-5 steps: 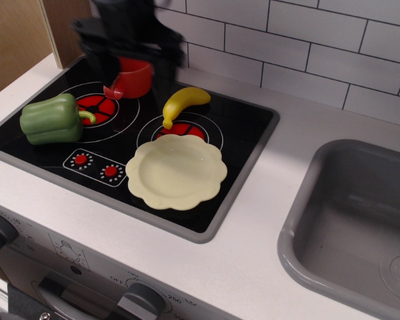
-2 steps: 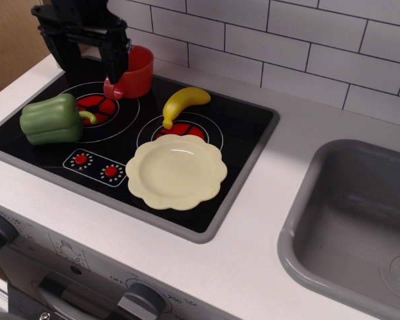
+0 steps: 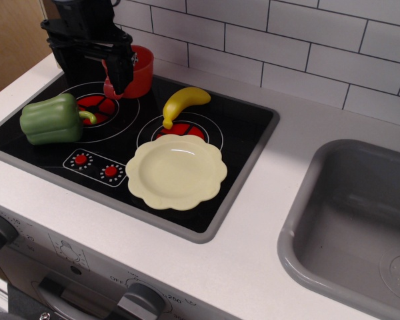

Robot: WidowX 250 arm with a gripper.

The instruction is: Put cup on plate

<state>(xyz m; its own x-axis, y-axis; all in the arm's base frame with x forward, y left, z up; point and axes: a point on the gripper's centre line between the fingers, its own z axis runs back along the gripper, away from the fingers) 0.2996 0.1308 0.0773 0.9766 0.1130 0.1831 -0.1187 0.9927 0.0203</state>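
Note:
The red-orange cup (image 3: 140, 72) stands at the back of the black toy hob, on the far edge of the back-left burner. The cream-yellow scalloped plate (image 3: 177, 171) lies at the hob's front right, with nothing on it. My black gripper (image 3: 97, 75) hangs over the back-left burner with its jaws apart. Its right finger (image 3: 123, 70) is in front of the cup's left side and covers part of it. The left finger (image 3: 70, 67) is well left of the cup. Nothing is held.
A green toy pepper (image 3: 51, 119) lies on the hob's left. A yellow banana (image 3: 183, 102) lies between the cup and the plate. A grey sink (image 3: 360, 233) is at the right. A white tiled wall (image 3: 287, 47) runs behind.
My gripper swung left from over the cup, then shifted slightly right and lower, so its right finger now overlaps the cup. The cup, plate, pepper and banana have not moved.

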